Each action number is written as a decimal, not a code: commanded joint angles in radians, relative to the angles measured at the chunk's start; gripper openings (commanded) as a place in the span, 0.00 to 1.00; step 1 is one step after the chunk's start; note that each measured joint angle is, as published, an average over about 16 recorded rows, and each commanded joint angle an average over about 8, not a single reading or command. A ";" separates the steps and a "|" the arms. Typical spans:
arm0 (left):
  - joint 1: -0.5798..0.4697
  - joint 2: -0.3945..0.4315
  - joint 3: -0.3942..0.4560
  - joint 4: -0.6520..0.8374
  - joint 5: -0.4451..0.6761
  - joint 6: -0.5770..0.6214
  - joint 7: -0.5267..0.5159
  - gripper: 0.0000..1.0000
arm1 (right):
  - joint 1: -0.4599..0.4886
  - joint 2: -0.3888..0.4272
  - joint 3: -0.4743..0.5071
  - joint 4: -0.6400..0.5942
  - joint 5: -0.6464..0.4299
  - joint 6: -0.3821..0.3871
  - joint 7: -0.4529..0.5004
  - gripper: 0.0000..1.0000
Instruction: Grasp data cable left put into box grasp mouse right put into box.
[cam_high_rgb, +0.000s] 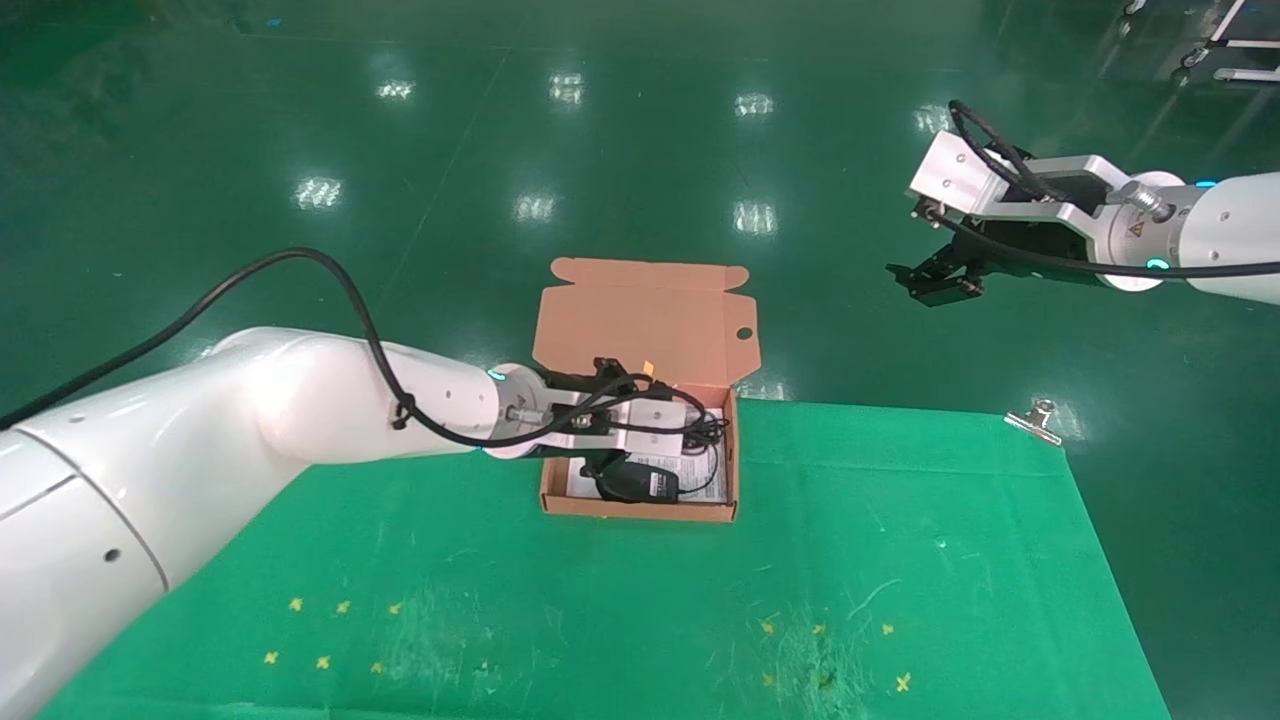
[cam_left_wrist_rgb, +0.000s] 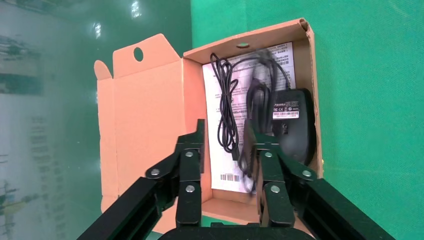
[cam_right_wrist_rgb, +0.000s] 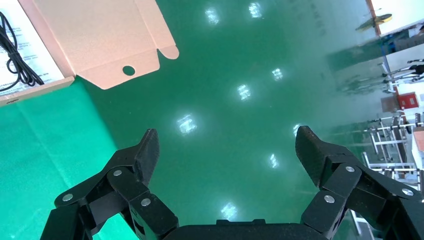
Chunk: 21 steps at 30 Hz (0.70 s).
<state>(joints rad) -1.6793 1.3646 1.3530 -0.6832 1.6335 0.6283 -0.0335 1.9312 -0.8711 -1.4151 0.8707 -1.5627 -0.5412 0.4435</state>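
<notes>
The box (cam_high_rgb: 645, 320) stands open at the far edge of the green mat, its lid flap tilted back. The mouse (cam_left_wrist_rgb: 296, 131) lies label up on the printed sheet inside, also in the head view (cam_high_rgb: 632, 483). Its thin cord bundle (cam_left_wrist_rgb: 226, 102) lies beside it. My left gripper (cam_left_wrist_rgb: 225, 127) hangs only slightly open over the box, also in the head view (cam_high_rgb: 690, 432). The thicker data cable (cam_left_wrist_rgb: 253, 107) shows blurred inside the box, right against one finger. My right gripper (cam_high_rgb: 935, 280) is open and empty, raised over the floor far right of the box; its own view (cam_right_wrist_rgb: 226, 137) shows it too.
A metal clip (cam_high_rgb: 1035, 420) pins the green mat (cam_high_rgb: 900, 560) at its far right corner. Yellow cross marks (cam_high_rgb: 330, 630) sit near the front on both sides. The mat ends just behind the box; beyond is shiny green floor.
</notes>
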 joint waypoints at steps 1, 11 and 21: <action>0.001 -0.001 -0.001 0.001 0.002 0.002 0.001 1.00 | -0.001 -0.001 0.000 -0.001 0.001 0.000 -0.001 1.00; -0.092 -0.043 -0.024 -0.014 0.011 -0.031 -0.035 1.00 | 0.043 0.004 0.041 0.002 -0.006 0.096 -0.040 1.00; -0.216 -0.049 -0.031 0.049 0.061 -0.054 -0.065 1.00 | 0.095 0.007 0.055 -0.014 -0.055 0.151 -0.115 1.00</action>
<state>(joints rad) -1.8711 1.3037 1.3041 -0.6524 1.6736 0.5913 -0.0974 2.0079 -0.8606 -1.3437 0.8648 -1.5977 -0.4078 0.3333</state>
